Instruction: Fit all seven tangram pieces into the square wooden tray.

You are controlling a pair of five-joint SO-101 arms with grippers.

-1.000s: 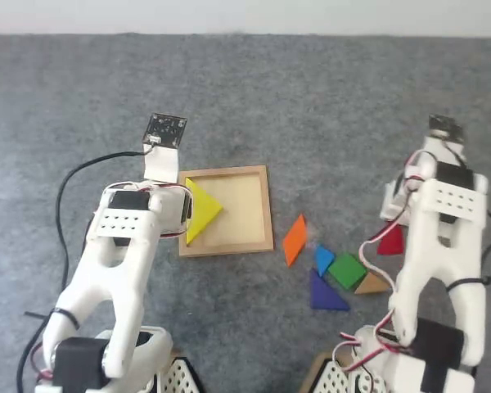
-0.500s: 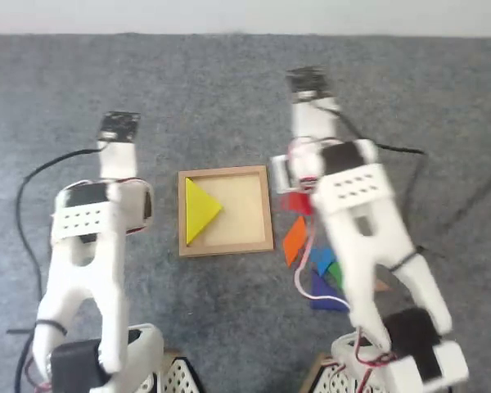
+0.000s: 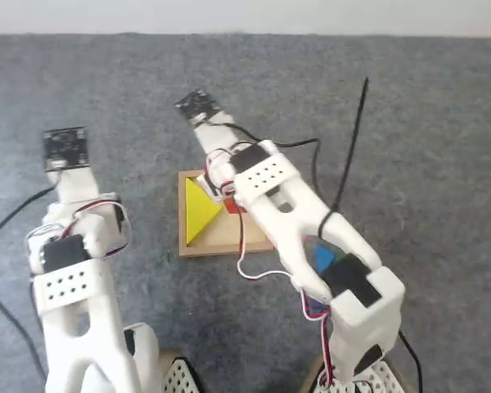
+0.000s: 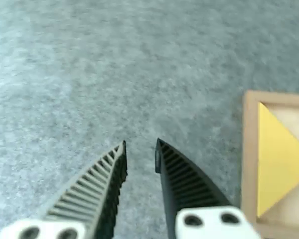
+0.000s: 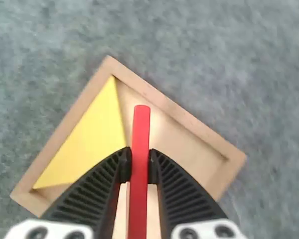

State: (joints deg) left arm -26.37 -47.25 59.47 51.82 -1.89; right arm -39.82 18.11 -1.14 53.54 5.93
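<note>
Red piece (image 5: pixel 141 119) edge-on, along R gripper (image 5: pixel 138 151)

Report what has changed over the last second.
The right end effector, shut on the red piece, swung from the right side of the table across to above the tray. The left end effector pulled back from the tray's left edge, out to the left over the grey carpet, open and empty. The tray and the yellow triangle in it stayed put.

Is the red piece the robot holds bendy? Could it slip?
Probably stiff: the red piece stands straight, on edge, in the right gripper. It looks smooth and thin, so it might slip. Released, it would likely tip flat, not roll.
</note>
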